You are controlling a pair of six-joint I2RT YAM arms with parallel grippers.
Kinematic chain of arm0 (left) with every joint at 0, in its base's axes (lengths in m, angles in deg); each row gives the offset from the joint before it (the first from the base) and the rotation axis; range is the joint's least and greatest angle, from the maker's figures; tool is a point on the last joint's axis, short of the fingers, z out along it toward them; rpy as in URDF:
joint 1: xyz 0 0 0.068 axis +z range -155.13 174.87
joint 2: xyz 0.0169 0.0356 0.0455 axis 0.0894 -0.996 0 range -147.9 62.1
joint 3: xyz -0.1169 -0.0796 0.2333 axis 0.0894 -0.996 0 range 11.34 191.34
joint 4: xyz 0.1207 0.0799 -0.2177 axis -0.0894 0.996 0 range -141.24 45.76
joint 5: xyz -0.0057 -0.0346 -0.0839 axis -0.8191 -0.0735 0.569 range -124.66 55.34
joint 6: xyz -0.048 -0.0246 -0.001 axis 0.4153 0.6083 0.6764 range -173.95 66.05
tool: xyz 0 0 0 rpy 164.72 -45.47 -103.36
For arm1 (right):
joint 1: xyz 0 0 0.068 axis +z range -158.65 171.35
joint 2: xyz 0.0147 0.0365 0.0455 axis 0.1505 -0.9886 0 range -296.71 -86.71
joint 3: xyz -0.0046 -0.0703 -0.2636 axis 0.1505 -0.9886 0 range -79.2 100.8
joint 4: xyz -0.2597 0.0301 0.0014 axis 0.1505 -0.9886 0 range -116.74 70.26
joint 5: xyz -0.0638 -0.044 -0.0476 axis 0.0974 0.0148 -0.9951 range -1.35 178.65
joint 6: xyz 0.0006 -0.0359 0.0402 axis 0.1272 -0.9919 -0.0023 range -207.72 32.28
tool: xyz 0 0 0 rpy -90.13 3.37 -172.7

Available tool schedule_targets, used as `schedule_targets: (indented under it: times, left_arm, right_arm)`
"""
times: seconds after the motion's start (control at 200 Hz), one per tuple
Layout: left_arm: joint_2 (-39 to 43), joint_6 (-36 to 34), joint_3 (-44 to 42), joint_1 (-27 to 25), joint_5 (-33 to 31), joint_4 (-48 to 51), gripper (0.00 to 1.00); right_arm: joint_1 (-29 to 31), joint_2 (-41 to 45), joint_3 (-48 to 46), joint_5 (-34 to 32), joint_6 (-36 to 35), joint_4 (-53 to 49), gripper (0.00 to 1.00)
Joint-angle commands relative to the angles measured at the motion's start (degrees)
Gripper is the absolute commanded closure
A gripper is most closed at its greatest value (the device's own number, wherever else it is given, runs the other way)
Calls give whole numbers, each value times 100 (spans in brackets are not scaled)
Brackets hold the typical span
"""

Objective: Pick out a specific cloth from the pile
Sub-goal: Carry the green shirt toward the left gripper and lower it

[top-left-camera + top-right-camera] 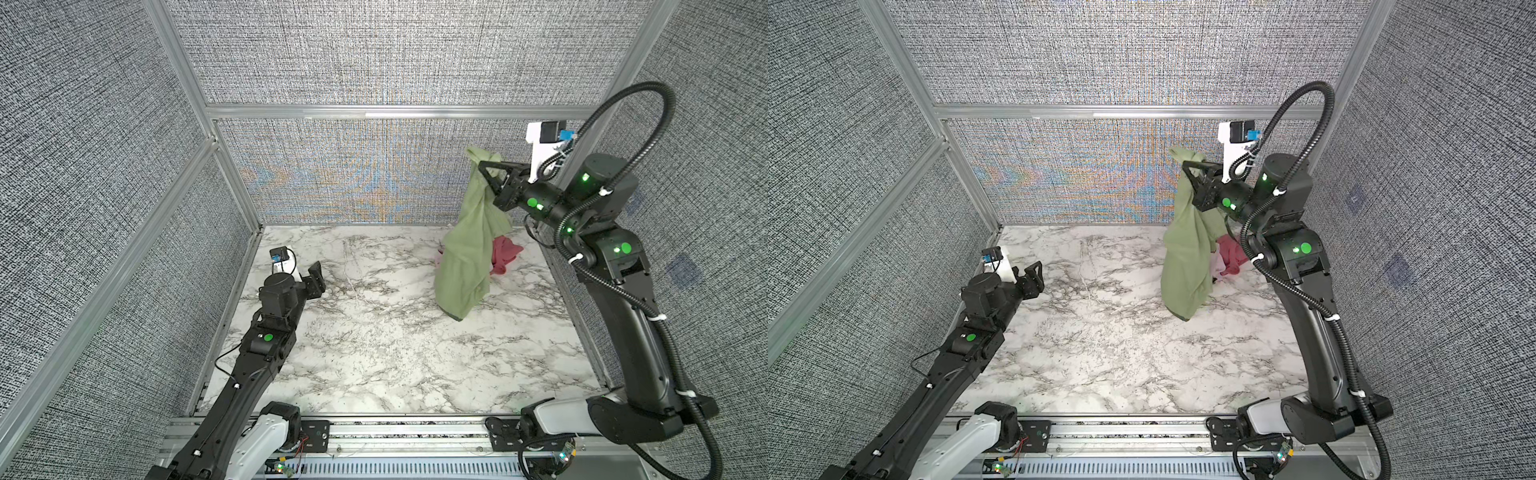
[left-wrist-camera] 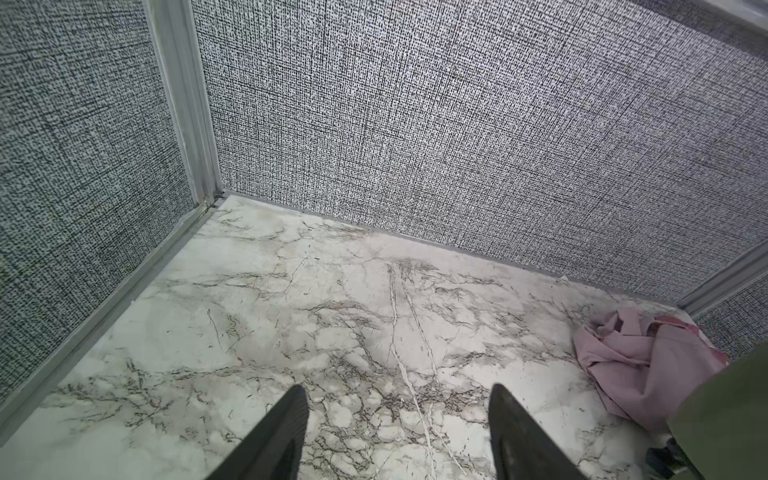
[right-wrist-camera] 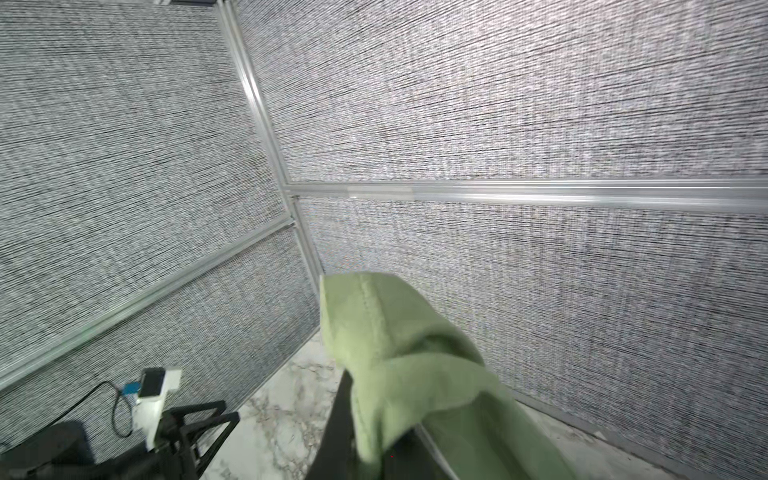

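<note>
Marble-patterned table (image 1: 374, 353), with the cloth (image 1: 465, 249), olive-green, hanging over its far right part. The cloth's long axis runs near vertical, its upper end bunched and its lower hem pointing down at the tabletop in front of the pile (image 1: 505, 254) of rose-red and pale pink cloths. The right gripper (image 1: 483, 167), jaws pressed together, pinches the cloth's upper end; the left gripper (image 1: 316, 272), jaws spread and empty, hovers near the left wall.

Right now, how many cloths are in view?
3. The olive-green cloth hangs from the shut right tool; the dark rose-red cloth lies on the table behind it; the pale pink cloth lies against that, mostly hidden in both top views. Others could be underneath.
</note>
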Motion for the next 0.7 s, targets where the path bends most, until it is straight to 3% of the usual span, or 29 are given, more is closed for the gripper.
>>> schedule_targets:
  times: [0.0,0.31,0.696]
  left_arm:
    - [88,52,280,5,-264,607,30]
    - [547,-163,834,13,-1006,1742,29]
    - [1198,-115,1069,13,-1055,2404,29]
  right_arm:
    - [263,-155,253,424,44,49,100]
    - [1125,-934,1015,449,-125,-218,100]
    - [1940,-2239,1939,441,-205,-388,100]
